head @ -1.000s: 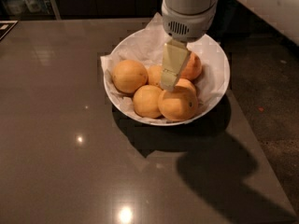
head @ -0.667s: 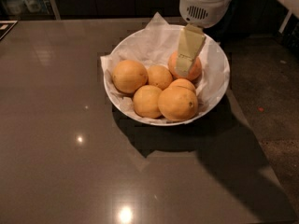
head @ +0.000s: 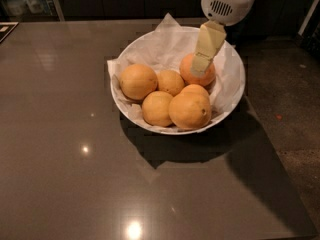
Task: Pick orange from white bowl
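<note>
Where the arm comes down from the upper right, the gripper (head: 201, 64) is seen above the white bowl (head: 231, 106), with its pale lower part seen across the orange (head: 186, 73) and hiding part of it. How far the jaws stand open cannot be told, nor whether the orange is gripped. Whether the gripper touches the fruit at all is not shown either. The orange is found at the back right of the bowl, resting on the crumpled white paper (head: 160, 46) and crowded by the fruit in front of it.

The bowl is set toward the right side of the table (head: 60, 174), close to the right edge, beyond which a dark speckled floor (head: 292, 109) is seen. Open table surface is seen to the left of the bowl and in front of it. Less is seen behind it, toward the far edge.

Five paler oranges are also held in the bowl. One is placed at the left (head: 137, 81) and one in the middle (head: 170, 81), just beside the orange. Two are placed at the front (head: 156, 108) (head: 190, 111), touching each other. Only the top of a fifth (head: 196, 89) is shown, between the front right one and the orange. The paper is pushed up over the rim at the back and at the left.
</note>
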Tool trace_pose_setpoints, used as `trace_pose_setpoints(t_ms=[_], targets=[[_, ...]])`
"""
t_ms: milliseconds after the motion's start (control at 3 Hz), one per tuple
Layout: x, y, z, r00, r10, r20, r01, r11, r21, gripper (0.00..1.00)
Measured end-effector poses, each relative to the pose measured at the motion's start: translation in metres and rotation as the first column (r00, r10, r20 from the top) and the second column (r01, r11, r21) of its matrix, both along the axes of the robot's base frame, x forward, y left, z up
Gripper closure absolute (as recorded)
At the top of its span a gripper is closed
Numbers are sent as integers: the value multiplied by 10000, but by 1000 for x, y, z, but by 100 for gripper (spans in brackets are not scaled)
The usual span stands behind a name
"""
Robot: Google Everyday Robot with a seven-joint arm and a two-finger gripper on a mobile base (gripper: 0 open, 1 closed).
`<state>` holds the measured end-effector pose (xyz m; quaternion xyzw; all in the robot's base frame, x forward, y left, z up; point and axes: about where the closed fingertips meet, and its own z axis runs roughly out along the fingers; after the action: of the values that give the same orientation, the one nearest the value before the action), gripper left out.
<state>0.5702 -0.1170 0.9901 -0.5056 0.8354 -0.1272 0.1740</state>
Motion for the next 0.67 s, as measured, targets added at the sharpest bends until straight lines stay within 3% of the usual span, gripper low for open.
trace_pose_setpoints(t_ms=[333,667], targets=[[4,-4,4,9996,247,-125,-237,9969,753,0],[7,-5,3,9985,435,-322,-392,9916,1232,7]])
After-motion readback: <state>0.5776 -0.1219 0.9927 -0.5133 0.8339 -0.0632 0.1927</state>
